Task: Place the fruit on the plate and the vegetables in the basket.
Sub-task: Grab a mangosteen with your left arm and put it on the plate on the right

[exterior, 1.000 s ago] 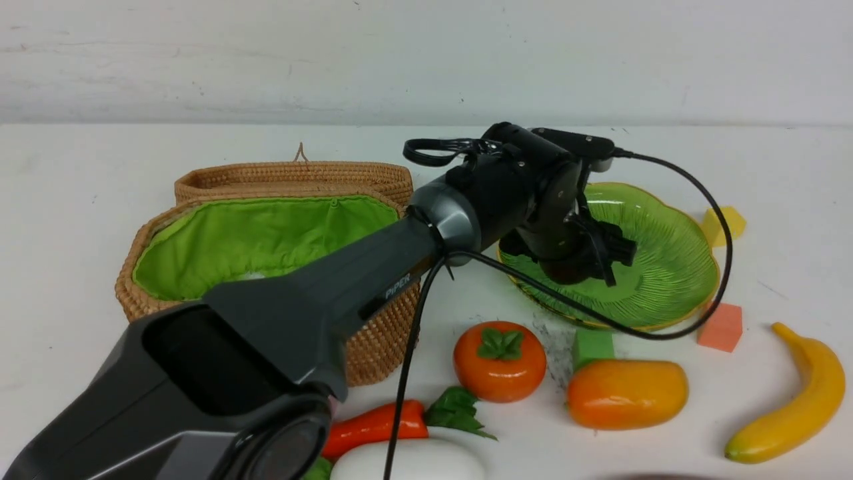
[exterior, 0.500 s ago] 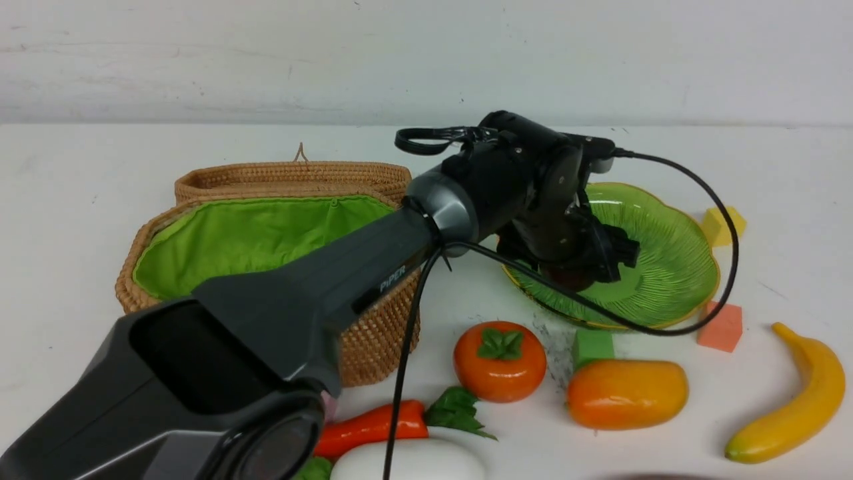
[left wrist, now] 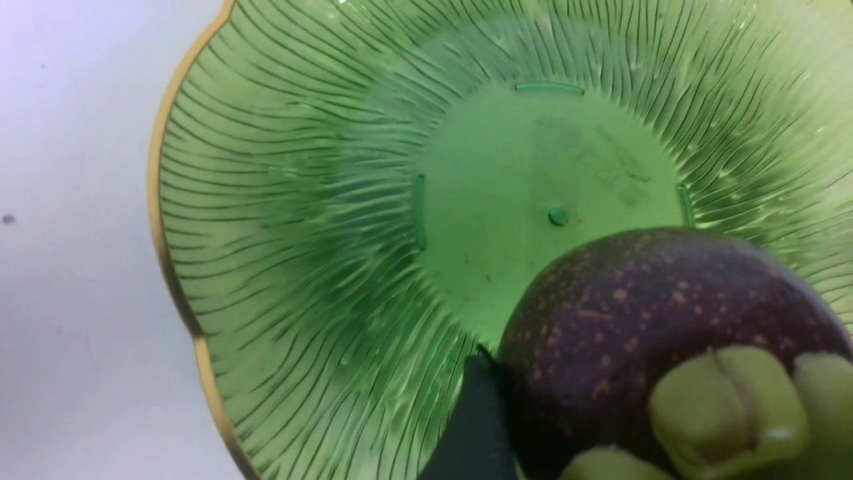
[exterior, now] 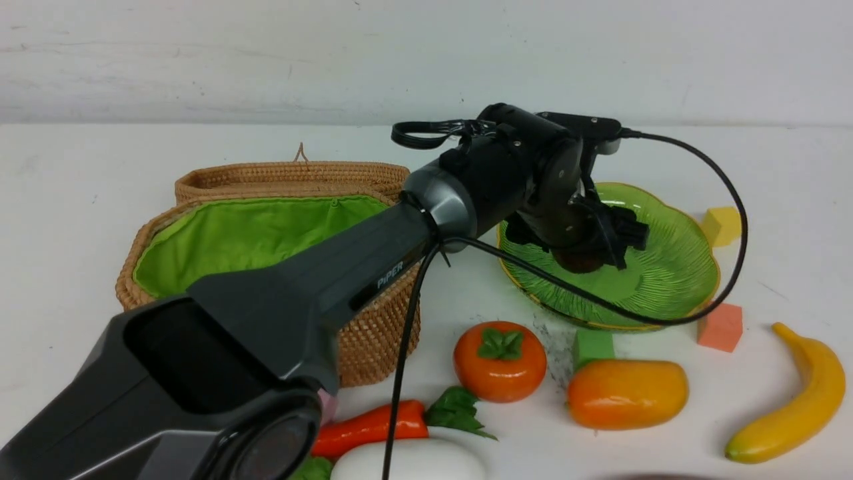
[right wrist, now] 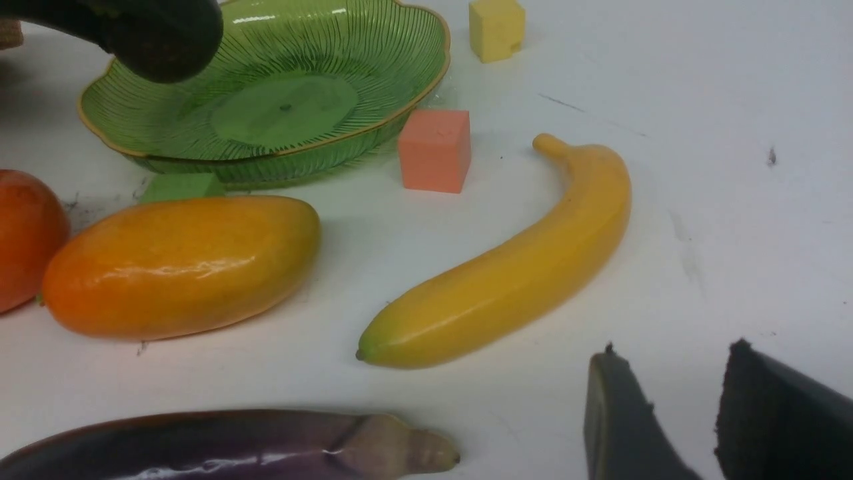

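The left jaws are wide open around the mangosteen (left wrist: pixel 640 313), which hangs over the plate (exterior: pixel 673 267), a little off its flat centre toward the robot's side. The right wrist view suggests there is air under it, though whether it touches the dish cannot be told for certain. Only one dark finger (left wrist: pixel 476 427) shows beside the fruit; the other is hidden.

Likely troubles from here:
- The mangosteen is round and glossy and the plate is shallow with sloping ribbed sides, so a release from any height could bounce it or roll it over the golden rim onto the tabletop (exterior: pixel 100 200).
- The left arm's cable (exterior: pixel 733 220) loops across the plate's near and right edge. If it catches the rim as the arm pulls away, it may drag or tip the light dish.
- The green cube (exterior: pixel 592 347) sits just beside the plate's near rim, so a shoved plate would ride against it.

The persimmon (exterior: pixel 500 363), mango (exterior: pixel 626 393) and banana (exterior: pixel 793 400) lie off the plate on its near side. The right jaws are parted and empty, well to the near right of the plate, by the eggplant (right wrist: pixel 200 443)
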### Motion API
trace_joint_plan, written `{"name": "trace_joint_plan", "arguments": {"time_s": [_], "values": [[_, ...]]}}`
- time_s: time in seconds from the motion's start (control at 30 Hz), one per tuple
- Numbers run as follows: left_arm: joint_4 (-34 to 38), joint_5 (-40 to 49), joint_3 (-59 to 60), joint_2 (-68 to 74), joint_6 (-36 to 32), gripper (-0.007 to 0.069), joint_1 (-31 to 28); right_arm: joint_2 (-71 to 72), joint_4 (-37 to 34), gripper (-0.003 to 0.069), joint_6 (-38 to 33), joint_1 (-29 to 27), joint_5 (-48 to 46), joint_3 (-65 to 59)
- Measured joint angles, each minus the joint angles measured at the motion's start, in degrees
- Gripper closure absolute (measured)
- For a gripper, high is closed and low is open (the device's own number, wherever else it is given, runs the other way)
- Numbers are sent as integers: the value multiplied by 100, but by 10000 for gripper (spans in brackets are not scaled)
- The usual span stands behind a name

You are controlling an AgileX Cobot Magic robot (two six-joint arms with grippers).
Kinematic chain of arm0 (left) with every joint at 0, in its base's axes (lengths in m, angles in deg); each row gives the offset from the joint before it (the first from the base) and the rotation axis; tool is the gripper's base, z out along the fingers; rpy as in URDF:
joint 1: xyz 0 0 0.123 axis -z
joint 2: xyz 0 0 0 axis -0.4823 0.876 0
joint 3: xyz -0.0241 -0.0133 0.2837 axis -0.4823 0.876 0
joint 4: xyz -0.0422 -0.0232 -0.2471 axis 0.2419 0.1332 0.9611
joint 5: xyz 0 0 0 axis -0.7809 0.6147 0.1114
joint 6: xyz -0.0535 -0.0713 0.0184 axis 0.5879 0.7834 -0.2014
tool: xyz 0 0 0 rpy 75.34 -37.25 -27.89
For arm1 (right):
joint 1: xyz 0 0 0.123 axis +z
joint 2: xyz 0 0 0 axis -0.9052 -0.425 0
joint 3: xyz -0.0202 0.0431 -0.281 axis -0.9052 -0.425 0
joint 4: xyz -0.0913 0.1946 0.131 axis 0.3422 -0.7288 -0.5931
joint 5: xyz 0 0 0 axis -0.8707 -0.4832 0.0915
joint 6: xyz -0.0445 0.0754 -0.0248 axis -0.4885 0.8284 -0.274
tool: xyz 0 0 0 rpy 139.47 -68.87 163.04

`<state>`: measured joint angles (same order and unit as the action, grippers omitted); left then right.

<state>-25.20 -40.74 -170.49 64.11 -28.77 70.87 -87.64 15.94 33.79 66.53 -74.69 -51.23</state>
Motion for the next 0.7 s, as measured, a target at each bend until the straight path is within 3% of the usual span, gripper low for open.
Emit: {"name": "trace_joint_plan", "arguments": {"time_s": [0.7], "values": [[-236, 204, 0, 0, -836, 25, 81, 0, 0, 414, 0, 0, 0, 0]]}}
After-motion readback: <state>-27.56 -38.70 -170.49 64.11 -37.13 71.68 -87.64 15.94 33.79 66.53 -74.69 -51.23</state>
